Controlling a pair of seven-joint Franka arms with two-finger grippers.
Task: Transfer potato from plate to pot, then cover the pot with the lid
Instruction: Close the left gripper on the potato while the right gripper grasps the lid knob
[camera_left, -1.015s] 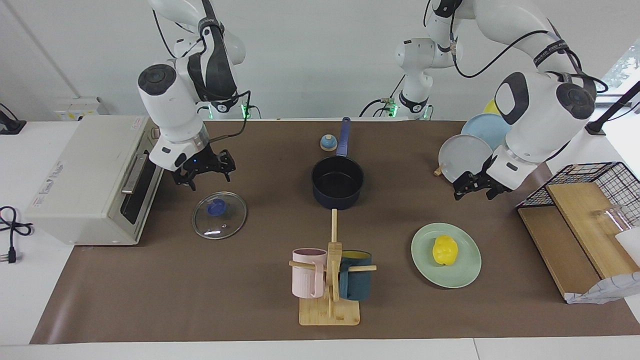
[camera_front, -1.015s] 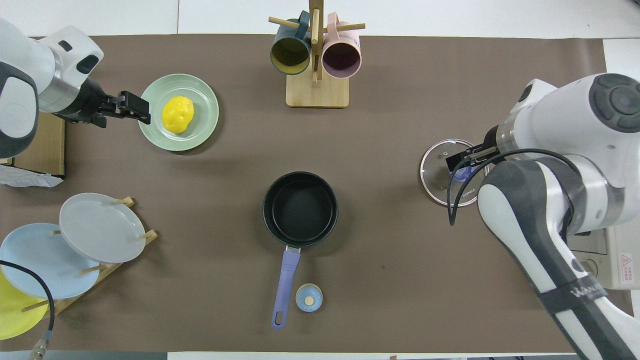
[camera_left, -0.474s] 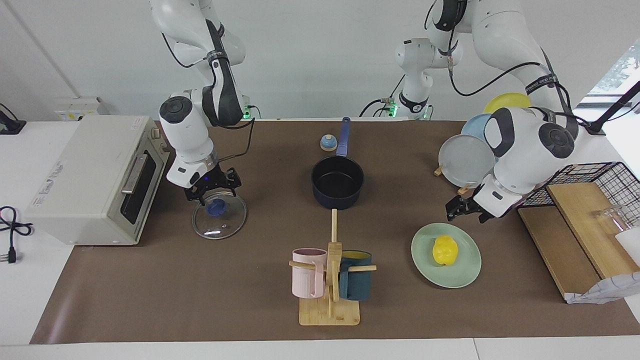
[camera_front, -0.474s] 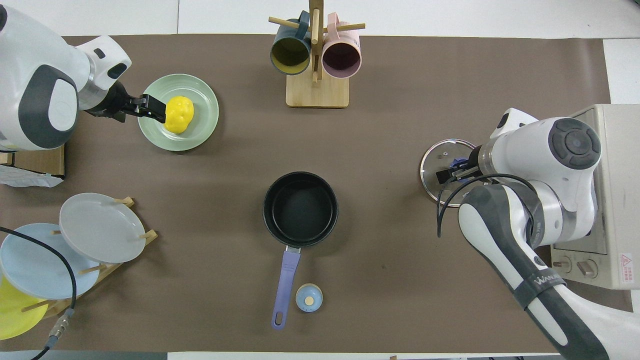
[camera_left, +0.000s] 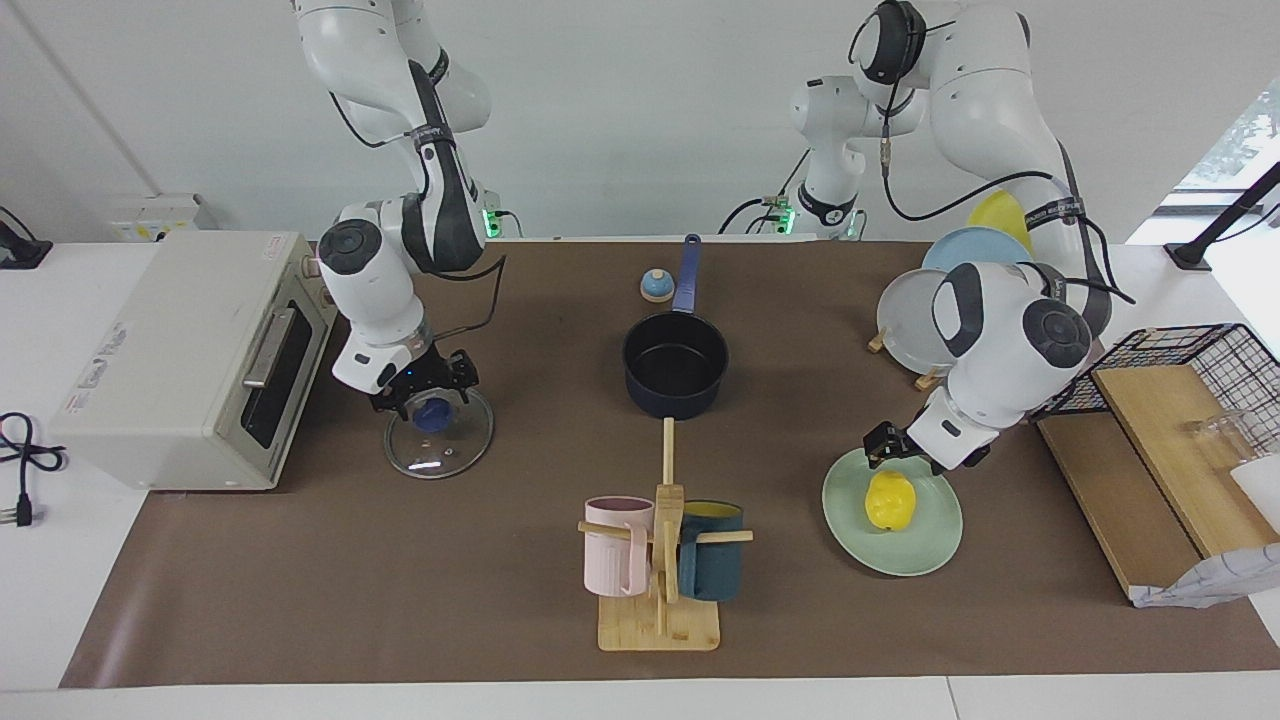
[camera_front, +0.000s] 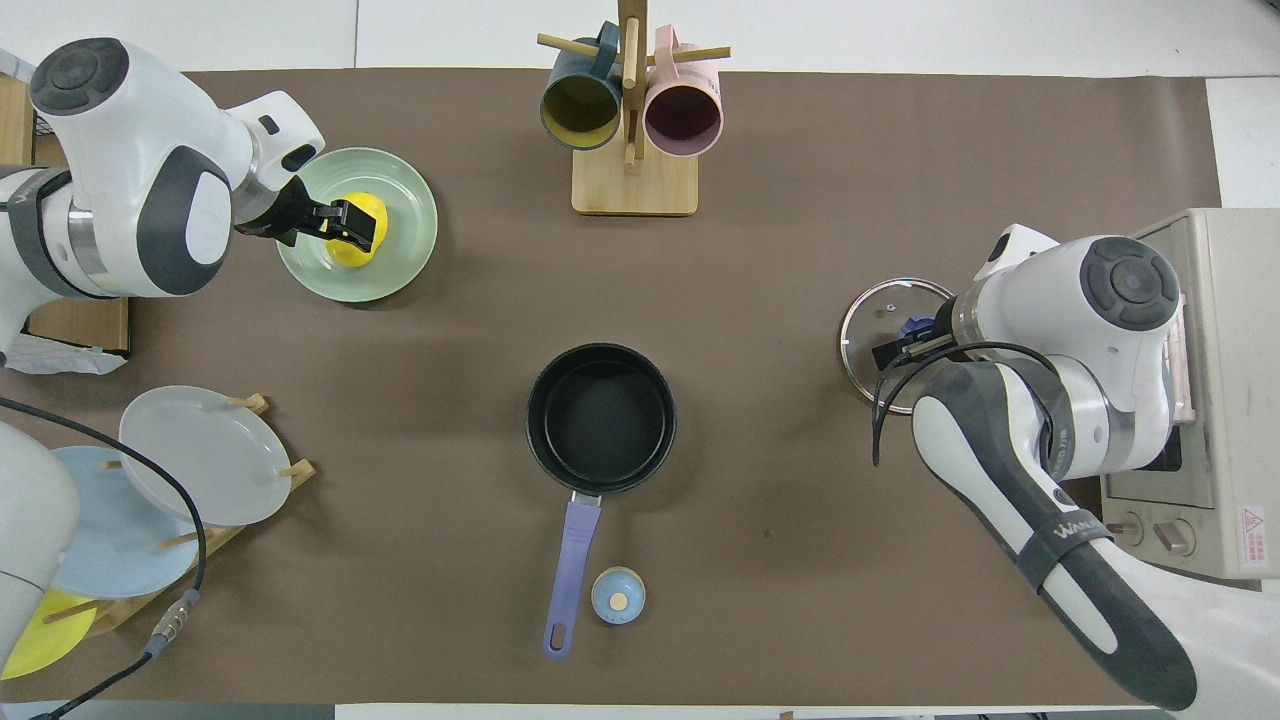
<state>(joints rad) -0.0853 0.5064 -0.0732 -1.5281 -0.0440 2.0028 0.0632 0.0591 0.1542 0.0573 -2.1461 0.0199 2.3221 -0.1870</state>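
Observation:
The yellow potato (camera_left: 890, 503) lies on the mint-green plate (camera_left: 905, 560) toward the left arm's end of the table; both also show in the overhead view, potato (camera_front: 347, 252) on plate (camera_front: 402, 250). My left gripper (camera_left: 900, 458) (camera_front: 352, 222) is open, low over the potato and the plate's robot-side rim. The navy pot (camera_left: 675, 365) (camera_front: 600, 415) stands empty mid-table, handle toward the robots. The glass lid (camera_left: 440, 450) (camera_front: 880, 310) lies flat near the toaster oven. My right gripper (camera_left: 428, 392) (camera_front: 900, 345) is open, down around its blue knob (camera_left: 432, 413).
A toaster oven (camera_left: 170, 350) stands at the right arm's end. A wooden mug rack (camera_left: 660, 580) with pink and teal mugs stands farther from the robots than the pot. A blue bell (camera_left: 656, 286) sits by the pot handle. Upright plates (camera_left: 925, 310) and a wire basket (camera_left: 1190, 360) are near the left arm.
My left gripper came down from higher up near the mint-green plate to over the potato. My right gripper came down from beside the toaster oven onto the lid's knob.

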